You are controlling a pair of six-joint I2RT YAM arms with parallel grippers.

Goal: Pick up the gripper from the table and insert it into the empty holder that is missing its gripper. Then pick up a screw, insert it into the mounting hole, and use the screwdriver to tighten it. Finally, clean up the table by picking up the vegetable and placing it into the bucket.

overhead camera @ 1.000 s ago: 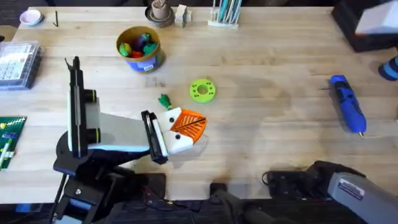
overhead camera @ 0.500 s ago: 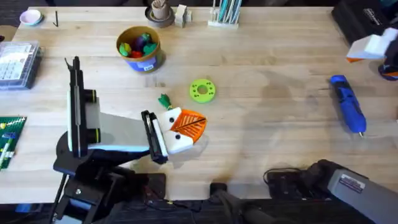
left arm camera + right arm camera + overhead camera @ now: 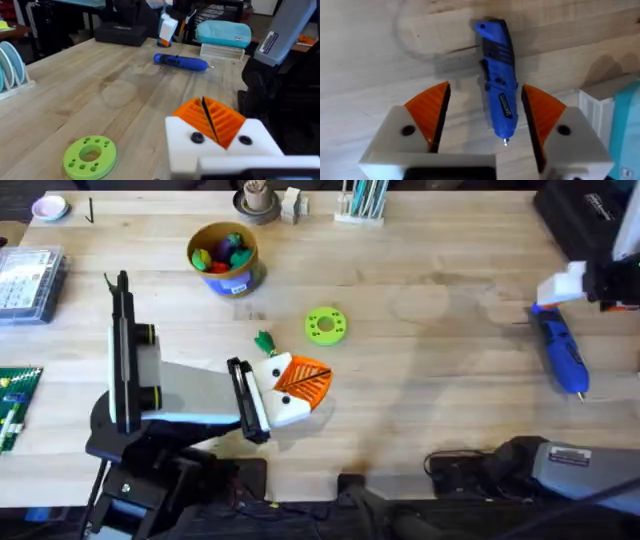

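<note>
Screwdriver (image 3: 497, 90) lies far right on the surface as I bring my right gripper (image 3: 485, 120), spread wide, down over it; left gripper (image 3: 290, 385) stays clenched, empty.

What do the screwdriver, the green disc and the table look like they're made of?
Screwdriver: glossy blue moulded plastic, by its sheen, with a thin metal-looking bit at the tip. Disc: matte lime-green plastic, possibly printed, with holes through it. Table: pale wood, by its visible grain and plank seams.
</note>
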